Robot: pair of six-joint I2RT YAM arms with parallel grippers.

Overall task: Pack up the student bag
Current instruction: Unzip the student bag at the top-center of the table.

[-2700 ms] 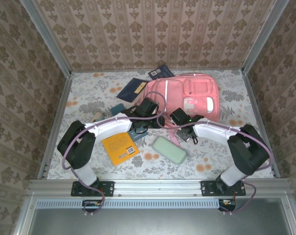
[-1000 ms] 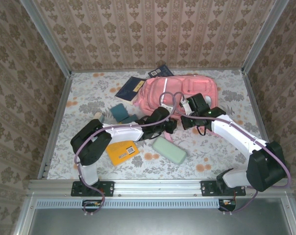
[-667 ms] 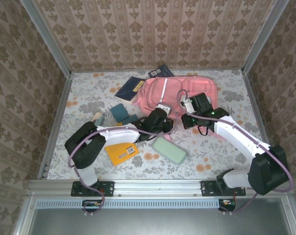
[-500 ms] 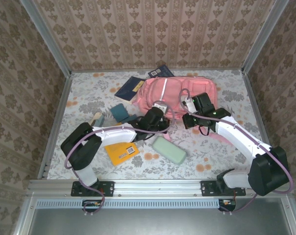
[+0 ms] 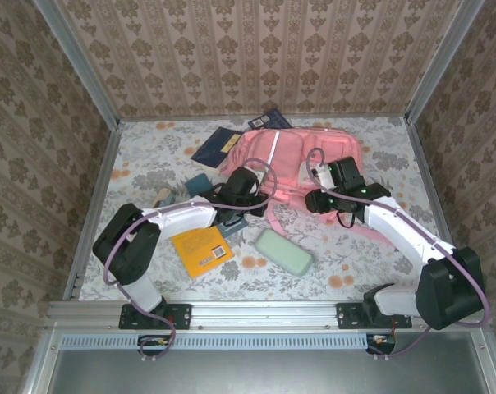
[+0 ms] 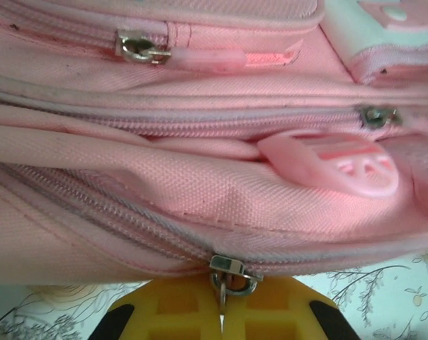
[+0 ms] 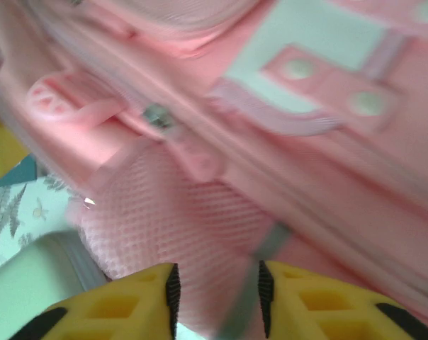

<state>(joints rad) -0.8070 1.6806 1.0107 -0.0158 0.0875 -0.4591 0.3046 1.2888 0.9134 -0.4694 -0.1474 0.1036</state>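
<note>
Here, the student bag [image 5: 301, 160] lies flat at the far middle of the table [image 5: 149, 156], front pockets up and its lower edge facing the arms. That keeps its zipper lines within reach of both arms.

Left gripper [image 6: 221, 319]: clamped tight on the metal zipper pull [image 6: 228, 273] of the lowest zipper line. The thin tab is pinched between the yellow fingers [image 6: 164, 319]. The zipper looks closed along the stretch in view. My reading: the pull is held so the main compartment can be drawn open before anything goes in.

Right gripper [image 7: 215, 297]: jaws narrowly apart over the bag's mesh side pocket [image 7: 164, 234]. A grey strip [image 7: 260, 269] runs beside one finger. The view is blurred, but the strip does not fill the gap, so nothing looks clamped. Likely it is there to steady the fabric against the left arm's pull.

Things waiting outside the bag:
- an orange book [image 5: 201, 250] and a green case [image 5: 283, 251], on the table just short of the bag
- dark blue books [image 5: 219, 148], at its far left corner

Packing proper has not begun. Risk, as I judge it: the soft bag may slide or bunch instead of unzipping.
</note>
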